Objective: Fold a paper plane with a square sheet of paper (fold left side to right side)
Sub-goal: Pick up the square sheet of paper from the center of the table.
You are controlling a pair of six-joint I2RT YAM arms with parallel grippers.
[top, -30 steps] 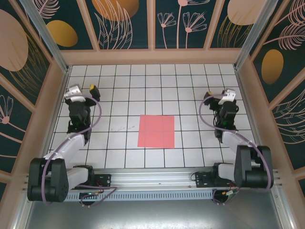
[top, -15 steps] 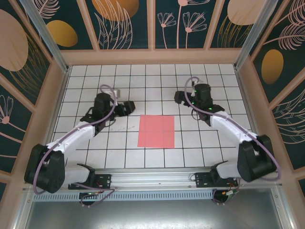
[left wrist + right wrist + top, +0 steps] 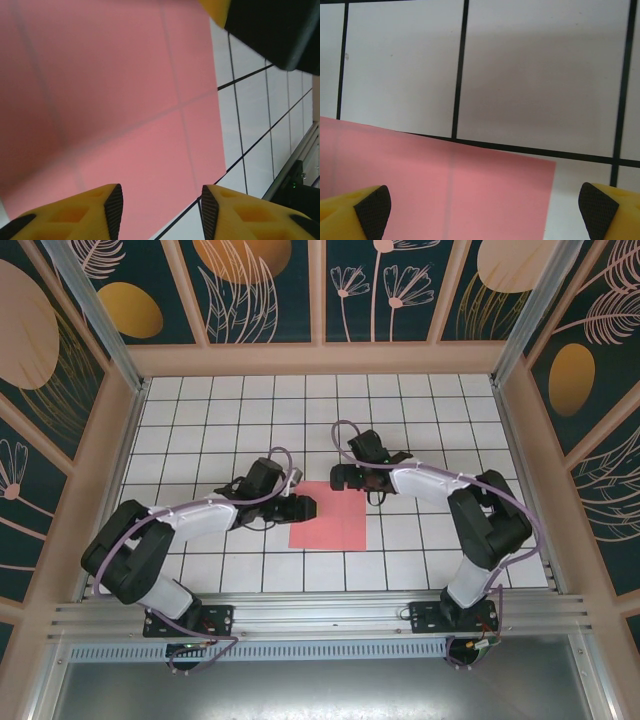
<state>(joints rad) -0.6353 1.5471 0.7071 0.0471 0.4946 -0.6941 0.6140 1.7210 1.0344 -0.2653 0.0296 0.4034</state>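
Though both arms reach in over it, the square sheet of paper (image 3: 338, 528) lies flat and unfolded on the white gridded table (image 3: 180, 410). Coral-red, edges square to the grid lines.

Left wrist view: sheet (image 3: 115, 100) close below. Faint lines cross it, in line with the black grid lines beyond its edge.

Left gripper (image 3: 303, 506) sits over the sheet's left edge, about halfway along. Its yellow fingers (image 3: 90, 207) stand apart, red paper showing in the gap. Nothing pinched. Whether the tips touch the sheet: cannot tell.

Right gripper (image 3: 347, 477) is at the sheet's far edge, toward its right end. Right wrist view: fingers (image 3: 355, 210) spread wide, one over the sheet (image 3: 445, 190), the other over bare tile just past a corner of the sheet. Nothing between them. Contact with the sheet: cannot tell.

The two grippers are near each other, both low over the sheet.
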